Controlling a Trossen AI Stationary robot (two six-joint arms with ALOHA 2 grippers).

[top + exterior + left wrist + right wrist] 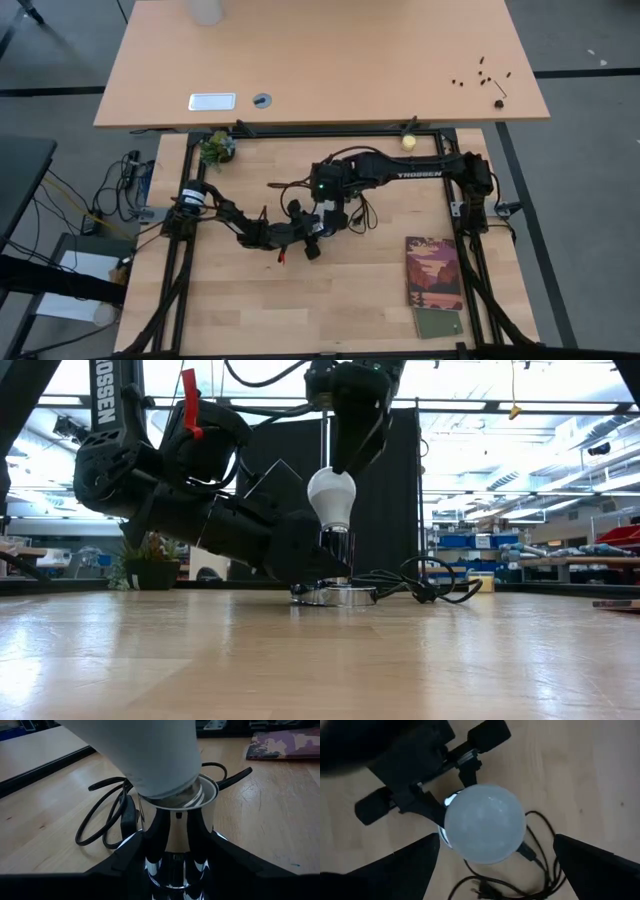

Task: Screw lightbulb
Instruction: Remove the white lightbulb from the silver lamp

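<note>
wood table [250, 310], mid | lightbulb [331, 498] upright in chrome socket [334, 565], black cord [420, 585] just right | left gripper [175, 865] clamped on socket stem | right gripper [490, 855] above bulb, jaws wide, clear of glass

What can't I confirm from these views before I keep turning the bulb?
- Thread depth: the lightbulb base sits in the chrome socket; the socket rim hides the threads in the left wrist view.
- High view: the arms cover bulb and socket.
- Left gripper: fingers flank the socket, tips in view.
- Right gripper: open around the bulb; the low view shows only one fingertip.
- Cord: plug end unclear.
</note>
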